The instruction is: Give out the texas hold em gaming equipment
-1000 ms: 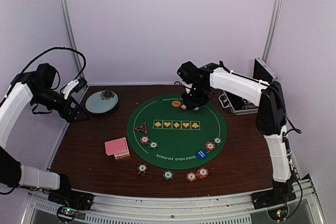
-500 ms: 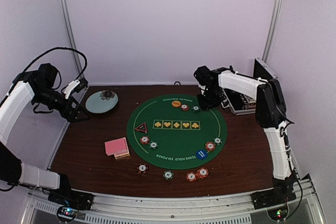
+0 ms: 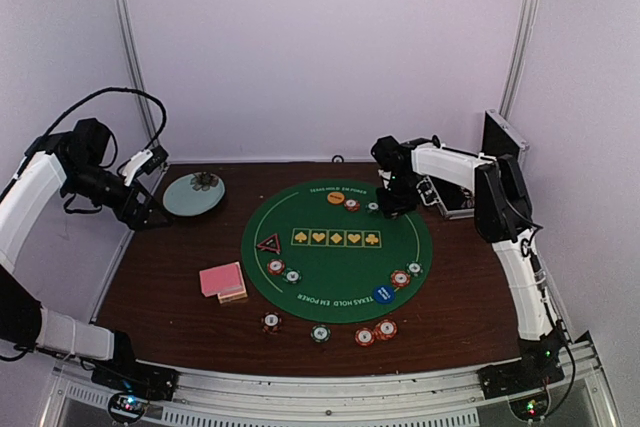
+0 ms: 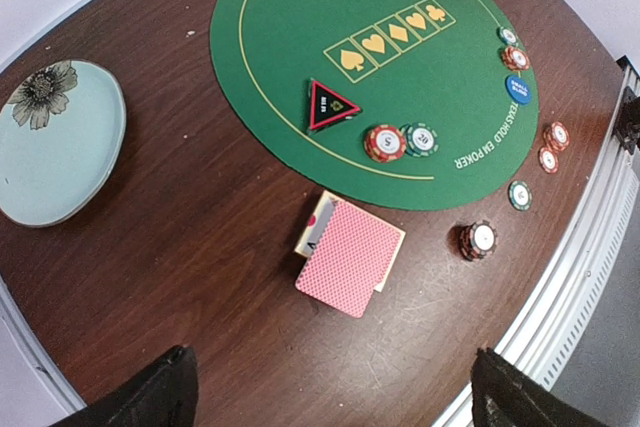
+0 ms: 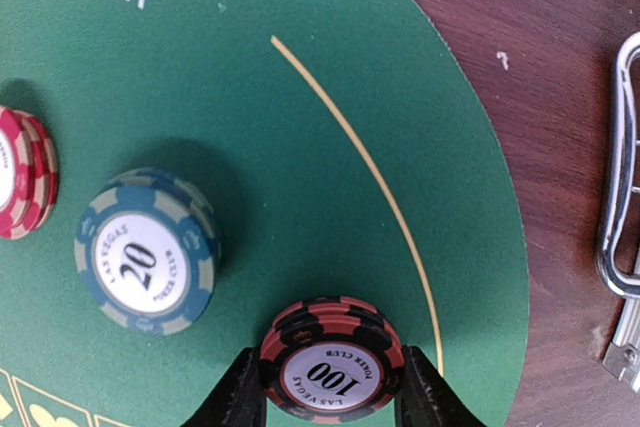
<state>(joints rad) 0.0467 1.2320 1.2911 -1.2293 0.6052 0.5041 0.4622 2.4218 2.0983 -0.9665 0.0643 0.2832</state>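
Note:
My right gripper (image 5: 333, 389) is shut on a small stack of black-and-red "100" chips (image 5: 333, 357) at the far right edge of the green poker mat (image 5: 300, 147). A teal "20" chip stack (image 5: 147, 252) and red chips (image 5: 20, 175) sit just left of it. In the top view the right gripper (image 3: 391, 203) is low over the mat's far edge, by the teal chips. On the mat lie the triangle marker (image 3: 268, 243) and the blue disc (image 3: 383, 294). The pink-backed cards (image 4: 350, 255) lie on the wood. My left gripper (image 4: 330, 397) hangs open high above the table's left side.
A pale blue plate (image 3: 193, 193) sits at the far left. The aluminium case (image 3: 455, 197) stands open at the far right, its metal latch (image 5: 622, 207) close beside my right gripper. More chip stacks (image 3: 375, 331) ring the mat's near edge.
My right gripper has moved right along the mat's far edge, away from the orange disc and the chips beside it. The left arm has hardly moved.

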